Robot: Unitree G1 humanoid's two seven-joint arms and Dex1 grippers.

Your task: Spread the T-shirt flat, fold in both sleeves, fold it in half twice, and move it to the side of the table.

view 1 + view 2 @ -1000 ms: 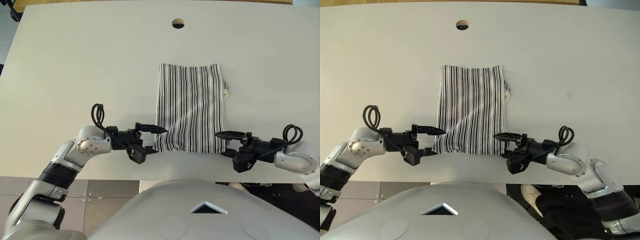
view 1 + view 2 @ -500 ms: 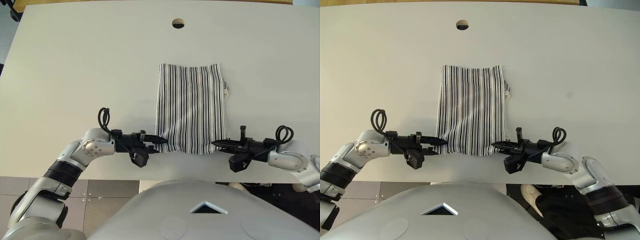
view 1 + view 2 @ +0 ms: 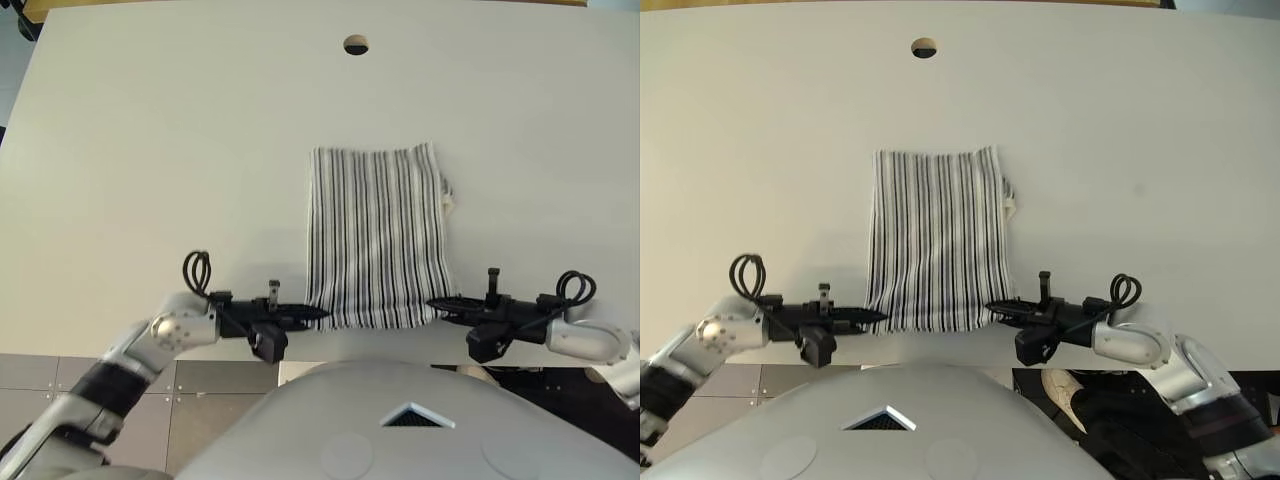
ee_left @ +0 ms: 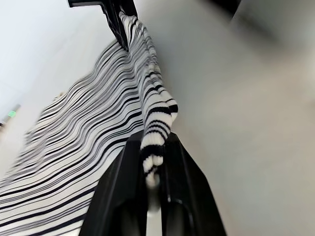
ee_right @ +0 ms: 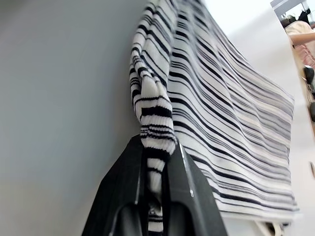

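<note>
Down at the near edge of the desk (image 3: 150,150), both pairs of jaws pinched cloth.
The striped T-shirt (image 3: 375,235), folded to a narrow rectangle, lay flat on the white top, right of centre. The left jaws were clamped on its near left corner, the right jaws on its near right corner.

T-shirt (image 3: 378,235) lies on the table (image 3: 150,150), slightly right of centre, its near hem at the front edge. Left jaws pinch its near left corner, right jaws its near right corner. Hole (image 3: 355,45) in the table sits behind the T-shirt, well apart, by the far edge.
</note>
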